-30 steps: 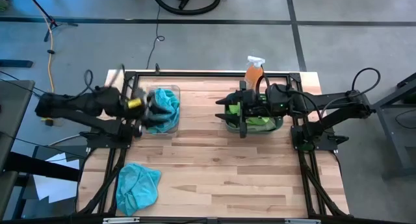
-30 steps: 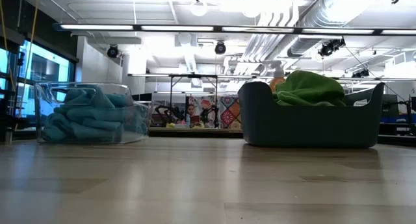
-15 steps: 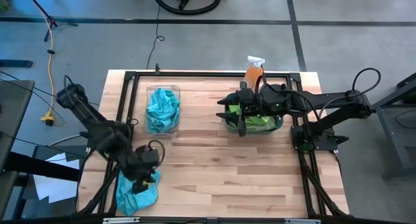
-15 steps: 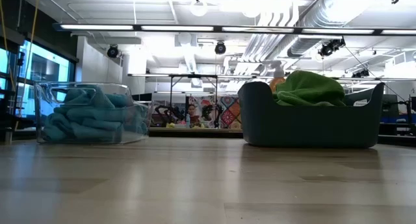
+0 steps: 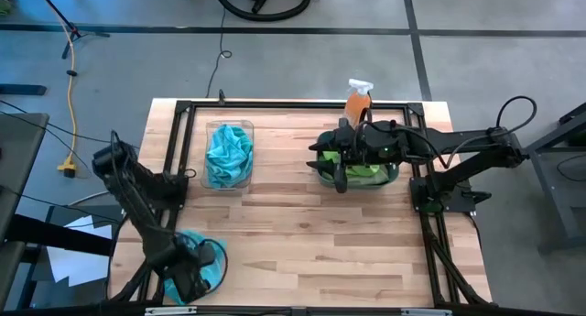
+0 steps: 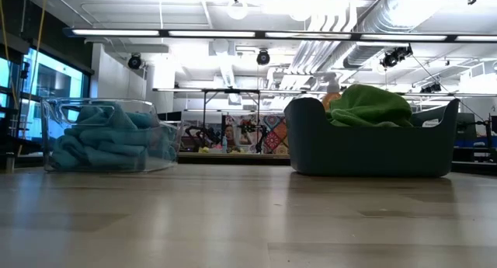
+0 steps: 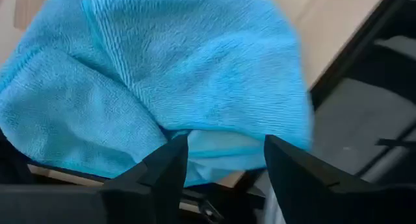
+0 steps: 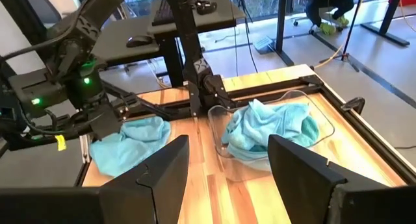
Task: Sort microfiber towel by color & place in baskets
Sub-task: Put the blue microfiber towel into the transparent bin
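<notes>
Loose blue towel (image 7: 162, 74) crumpled on the table (image 5: 320, 243) at its near left corner, well apart from both baskets; left gripper (image 7: 224, 162) poised right over it, fingers (image 7: 166, 169) half open with nothing between them yet, a raised fold of cloth bulging just ahead of the tips and sagging into the gap; same towel visible in the high view (image 5: 194, 261) with the left gripper (image 5: 194, 277) on top of it.

Likely very light, soft and limp; no stiffness to lever against, so apt to drape and trail once lifted; nap grippy rather than slick, unlikely to slip from closed pads; nothing fragile. Best taken at the thick bunched ridge nearest the fingertips, pinching several layers at once, not a single thin edge lying flat on wood.

Clear basket (image 5: 229, 154) already holding blue cloth (image 5: 227, 151), so probably the destination; dark tub (image 5: 357, 172) holding green towels (image 6: 371, 105), right gripper (image 5: 341, 165) hanging over it, fingers (image 8: 166, 162) apart and empty.
</notes>
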`<state>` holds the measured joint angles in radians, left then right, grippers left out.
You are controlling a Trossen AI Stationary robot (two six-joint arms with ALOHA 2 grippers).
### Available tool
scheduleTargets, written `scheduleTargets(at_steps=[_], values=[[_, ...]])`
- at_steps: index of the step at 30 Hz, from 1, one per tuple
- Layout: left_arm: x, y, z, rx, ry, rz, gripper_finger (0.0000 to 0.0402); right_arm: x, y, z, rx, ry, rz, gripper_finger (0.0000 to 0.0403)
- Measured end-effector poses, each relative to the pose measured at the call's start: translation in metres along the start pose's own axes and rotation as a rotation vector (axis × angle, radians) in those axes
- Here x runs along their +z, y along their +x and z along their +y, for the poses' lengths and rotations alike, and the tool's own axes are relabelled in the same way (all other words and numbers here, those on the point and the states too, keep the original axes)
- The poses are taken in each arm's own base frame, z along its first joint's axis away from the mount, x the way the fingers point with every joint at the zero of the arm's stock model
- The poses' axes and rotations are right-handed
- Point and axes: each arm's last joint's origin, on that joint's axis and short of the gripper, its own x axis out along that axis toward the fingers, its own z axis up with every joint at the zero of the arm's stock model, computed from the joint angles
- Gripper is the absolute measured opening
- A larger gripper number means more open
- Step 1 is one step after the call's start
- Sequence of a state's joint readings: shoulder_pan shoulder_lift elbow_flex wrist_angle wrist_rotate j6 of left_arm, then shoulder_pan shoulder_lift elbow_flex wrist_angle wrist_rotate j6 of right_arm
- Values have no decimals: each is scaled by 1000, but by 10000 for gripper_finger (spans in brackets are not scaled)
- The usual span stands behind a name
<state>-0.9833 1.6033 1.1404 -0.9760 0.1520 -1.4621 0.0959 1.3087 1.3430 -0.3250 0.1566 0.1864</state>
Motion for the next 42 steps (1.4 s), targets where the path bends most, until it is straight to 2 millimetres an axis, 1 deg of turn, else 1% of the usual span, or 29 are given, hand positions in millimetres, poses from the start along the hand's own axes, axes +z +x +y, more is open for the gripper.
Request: scheduleTargets(at_steps=[3, 7, 12, 20, 23, 26, 30, 34, 36, 38, 40, 42], values=[[0, 12, -3, 42, 7, 3, 209, -1, 0, 0, -1, -1, 7, 209], [2, 22, -4, 84, 25, 8, 231, -1, 0, 0, 0, -1, 7, 209], [4, 35, -5, 140, 16, 38, 248, -1, 0, 0, 2, 27, 8, 209], [7, 58, -7, 218, -1, 76, 251, -1, 0, 0, 2, 40, 8, 209], [7, 68, -3, 236, -14, 87, 251, -1, 0, 0, 1, 40, 8, 209], [9, 79, 3, 214, -43, 101, 251, -1, 0, 0, 1, 40, 8, 209], [9, 89, 10, 187, -57, 115, 251, -1, 0, 0, 1, 47, 7, 209], [9, 93, 12, 164, 3, 133, 250, -1, 0, 0, 1, 65, 8, 209], [9, 94, 12, 155, 61, 141, 244, -1, 0, 0, 1, 67, 8, 209], [9, 94, 12, 150, 87, 142, 229, -1, 0, 0, 2, 66, 10, 209], [9, 94, 11, 148, 106, 139, 201, -1, 0, 0, 5, 66, 16, 209], [9, 94, 11, 147, 122, 131, 157, -2, 0, 0, 4, 65, 23, 209]])
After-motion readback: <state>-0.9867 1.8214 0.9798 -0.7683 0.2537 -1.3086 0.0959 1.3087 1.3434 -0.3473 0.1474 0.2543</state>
